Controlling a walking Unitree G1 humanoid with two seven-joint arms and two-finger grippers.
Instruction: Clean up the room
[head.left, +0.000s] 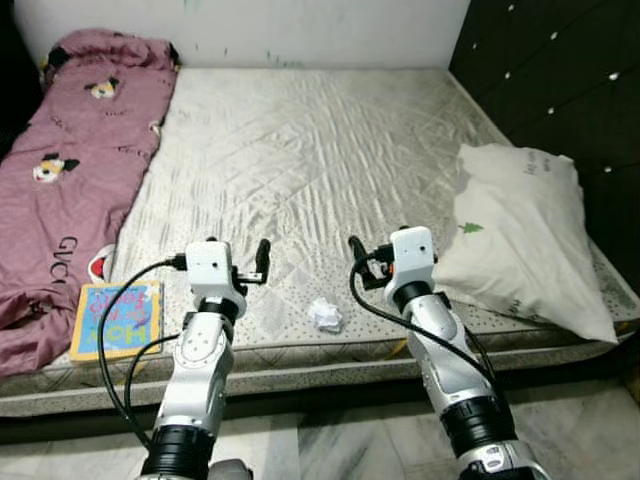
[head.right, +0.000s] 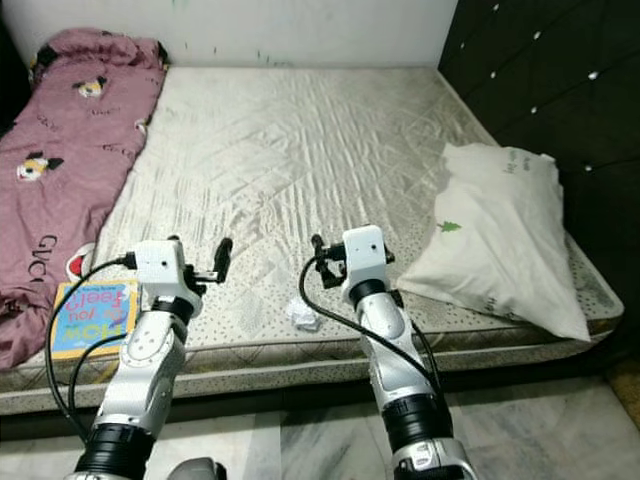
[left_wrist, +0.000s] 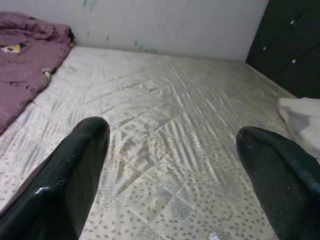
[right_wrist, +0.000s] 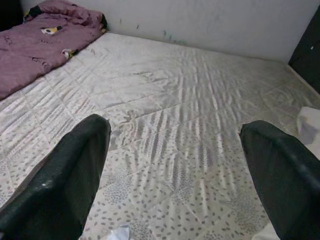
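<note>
- Your left gripper (left_wrist: 172, 165) hovers over the mattress (head.left: 300, 150), fingers spread wide.
- Your right gripper (right_wrist: 175, 165) likewise, wide, empty.
- Crumpled paper (head.left: 325, 316) lies between them.

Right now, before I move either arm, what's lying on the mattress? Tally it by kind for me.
Pillow: 1
Blanket, purple: 1
Book: 1
Crumpled paper: 1
Total: 4 things on the mattress.
</note>
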